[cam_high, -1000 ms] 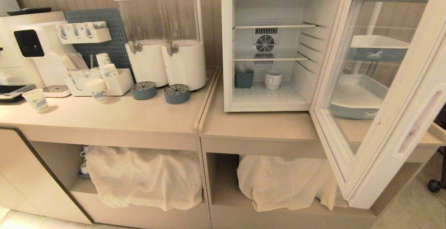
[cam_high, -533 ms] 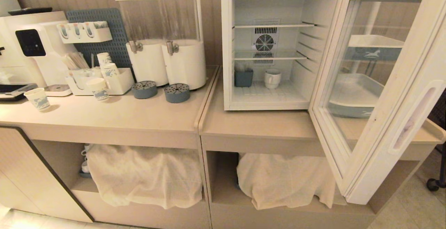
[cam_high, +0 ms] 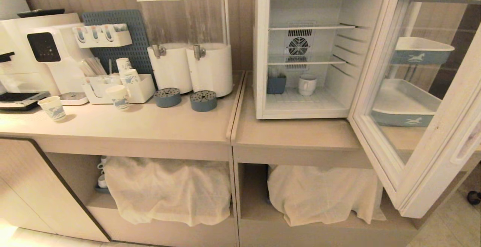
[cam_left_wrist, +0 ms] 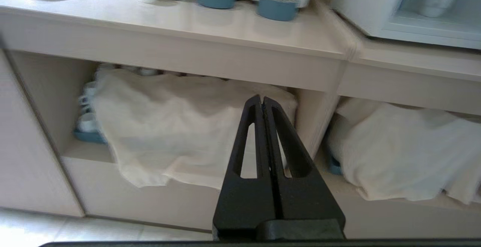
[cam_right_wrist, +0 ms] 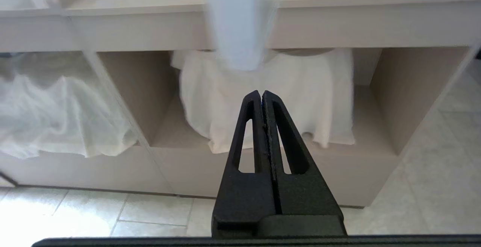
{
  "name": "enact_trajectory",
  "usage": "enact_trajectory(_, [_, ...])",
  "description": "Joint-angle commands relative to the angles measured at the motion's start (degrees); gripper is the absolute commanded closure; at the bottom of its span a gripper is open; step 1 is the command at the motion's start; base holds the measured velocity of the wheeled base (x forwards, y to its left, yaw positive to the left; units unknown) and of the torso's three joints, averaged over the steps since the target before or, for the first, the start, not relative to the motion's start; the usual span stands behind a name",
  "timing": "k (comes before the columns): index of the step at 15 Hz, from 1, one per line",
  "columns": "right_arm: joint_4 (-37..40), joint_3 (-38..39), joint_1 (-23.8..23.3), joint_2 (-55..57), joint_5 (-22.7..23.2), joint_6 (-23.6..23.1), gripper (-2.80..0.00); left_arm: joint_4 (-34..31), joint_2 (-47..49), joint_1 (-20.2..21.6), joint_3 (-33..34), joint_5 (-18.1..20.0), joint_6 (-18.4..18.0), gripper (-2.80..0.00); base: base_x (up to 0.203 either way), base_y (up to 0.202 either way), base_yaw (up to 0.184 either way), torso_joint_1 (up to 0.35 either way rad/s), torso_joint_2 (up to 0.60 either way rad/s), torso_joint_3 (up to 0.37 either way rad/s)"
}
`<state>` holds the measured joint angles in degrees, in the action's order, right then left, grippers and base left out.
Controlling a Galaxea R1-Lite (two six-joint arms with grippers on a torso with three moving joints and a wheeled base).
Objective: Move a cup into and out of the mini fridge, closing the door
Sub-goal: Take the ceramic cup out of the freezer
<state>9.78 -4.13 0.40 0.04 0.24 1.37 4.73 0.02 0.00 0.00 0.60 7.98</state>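
Counter beige, cloth-draped shelves below; mini fridge open, cup inside; both jaws clenched, empty.

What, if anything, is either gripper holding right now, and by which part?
Nothing. The left gripper and right gripper are both shut on empty air, low before the counter. The cup stands untouched inside the mini fridge.

Two tall drink dispensers stood at the back edge of the counter. Two round blue drip trays sat before them. A paper cup stood near the left edge.
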Motion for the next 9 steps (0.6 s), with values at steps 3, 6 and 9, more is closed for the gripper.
enact_trajectory(3, [0.1, 0.0, -0.1, 0.0, 0.0, 0.0, 0.00, 0.0, -0.3, -0.1, 2.3, -0.1, -0.1, 0.00, 0.000, 0.188, -0.002, 0.002, 0.00, 0.004])
enact_trajectory(6, [0.1, 0.0, -0.1, 0.1, 0.0, 0.0, 0.00, 0.0, -0.3, -0.1, 2.3, -0.1, -0.1, 0.00, 0.000, 0.192, 0.000, 0.001, 0.00, 0.005])
enact_trajectory(9, [0.1, 0.0, -0.1, 0.0, 0.0, 0.0, 0.00, 0.0, -0.3, -0.1, 2.3, -0.1, 0.0, 0.00, 0.000, 0.194, 0.001, 0.003, 0.00, 0.005])
